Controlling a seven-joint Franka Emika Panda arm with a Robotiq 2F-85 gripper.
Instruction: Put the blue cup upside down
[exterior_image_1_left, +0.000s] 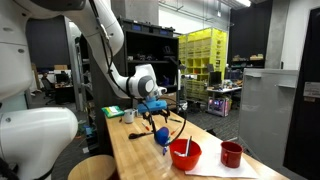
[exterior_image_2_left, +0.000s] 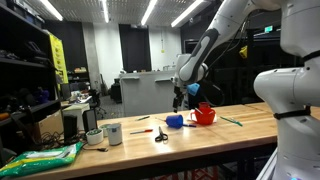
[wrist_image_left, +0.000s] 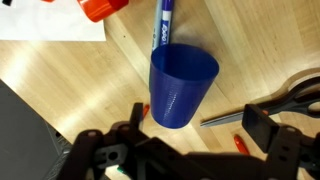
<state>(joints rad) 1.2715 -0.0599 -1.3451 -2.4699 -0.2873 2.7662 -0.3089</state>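
The blue cup (wrist_image_left: 183, 85) is seen mouth-open on the table (wrist_image_left: 60, 90), not yet inverted; nothing is held by the wide-spread gripper (wrist_image_left: 194, 112), so grasp and flip remain.

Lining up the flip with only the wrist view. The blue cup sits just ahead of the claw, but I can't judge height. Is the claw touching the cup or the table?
Observer: No. In both exterior views the claw hangs above the blue cup, with a gap to both cup and table.
Operator: What's nearby outside my frame?
Observer: A dark red cup stands upright on the white paper, beyond the red bowl.
Operator: Other direction?
Observer: A white cup stands toward the other end of the table, well apart from the blue cup.
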